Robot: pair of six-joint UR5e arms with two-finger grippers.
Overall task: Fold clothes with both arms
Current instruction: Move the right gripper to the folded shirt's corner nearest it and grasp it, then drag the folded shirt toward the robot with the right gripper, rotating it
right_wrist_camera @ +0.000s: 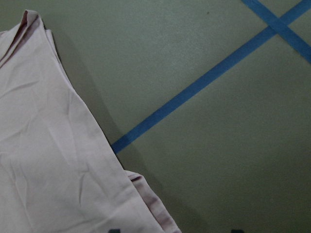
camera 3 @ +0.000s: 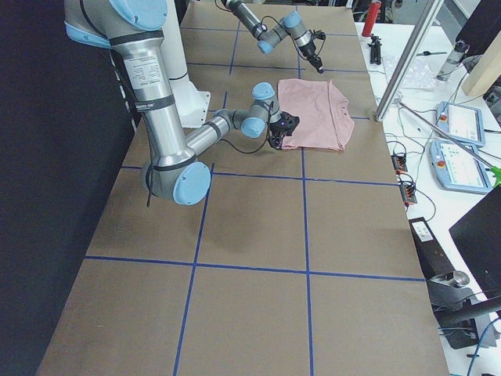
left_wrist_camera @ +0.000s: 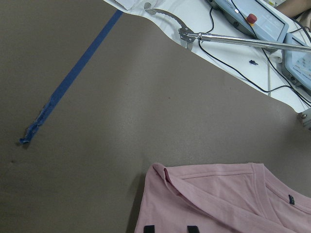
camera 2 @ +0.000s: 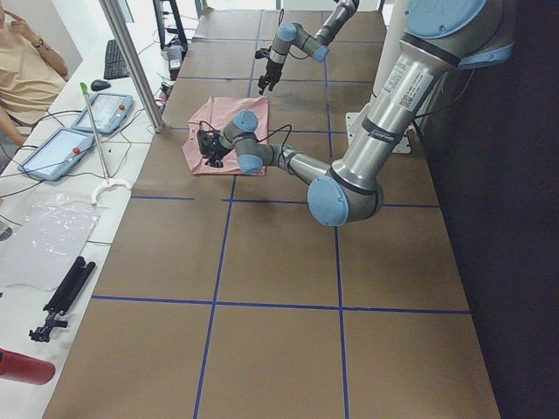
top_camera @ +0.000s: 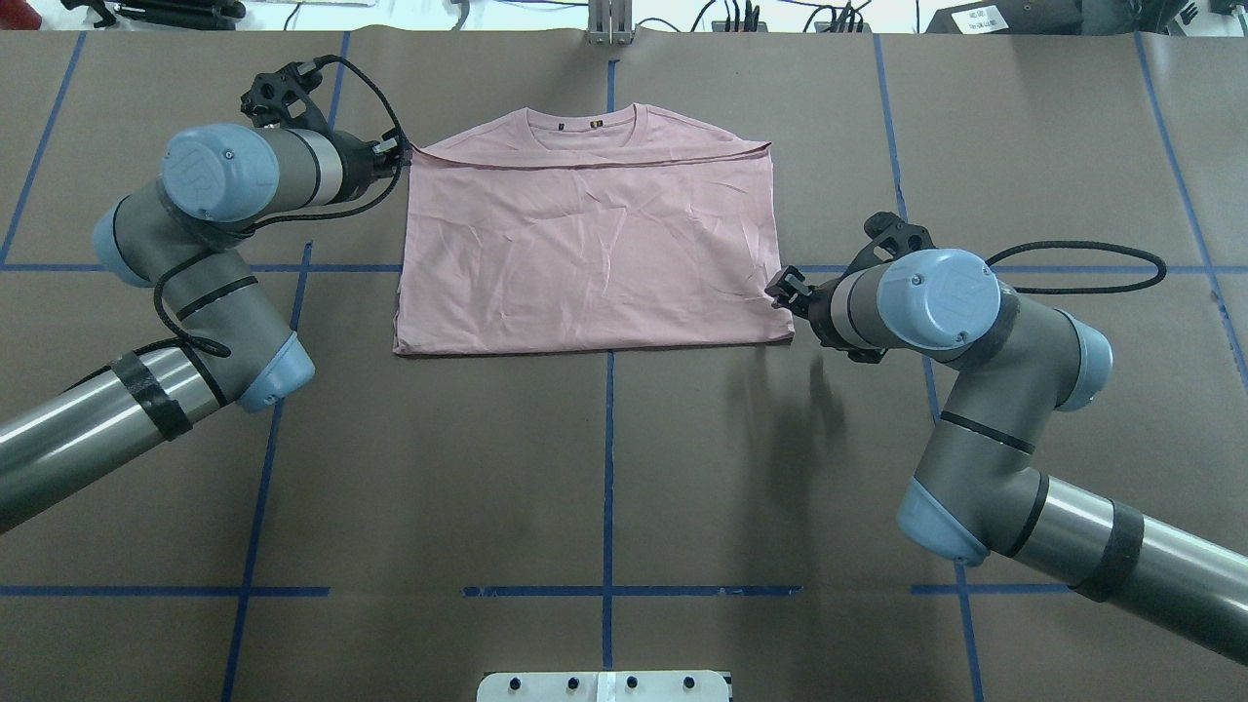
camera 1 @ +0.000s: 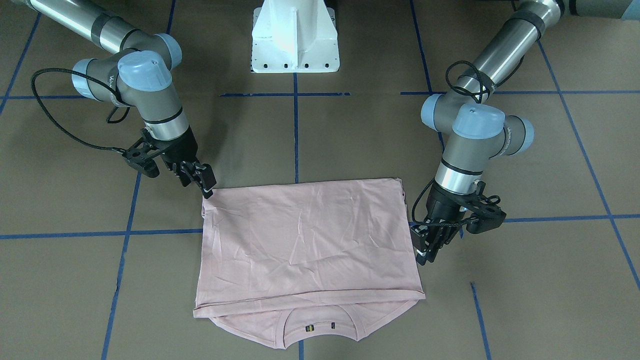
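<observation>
The pale pink T-shirt (camera 1: 310, 240) (top_camera: 585, 253) lies flat on the brown table, folded in half. Its hem edge rests just short of the ribbed collar (top_camera: 585, 122) on the far side, and the neckline with its small label shows. My left gripper (top_camera: 403, 159) (camera 1: 422, 252) hovers at the shirt's far left corner, beside the hem's end. In the left wrist view its fingertips (left_wrist_camera: 148, 228) stand a little apart over the pink cloth (left_wrist_camera: 218, 204), open. My right gripper (top_camera: 782, 288) (camera 1: 206, 189) is at the shirt's right edge near the close corner. It is open wide, with its fingertips (right_wrist_camera: 114, 230) holding nothing.
The white pedestal base (camera 1: 295, 35) stands at the robot's side of the table. Blue tape lines (top_camera: 609, 468) grid the brown surface. Beyond the far edge are a white bench with teach pendants (camera 2: 109, 109), cables and a metal pole (camera 2: 131, 61). A seated person (camera 2: 26, 78) is there too.
</observation>
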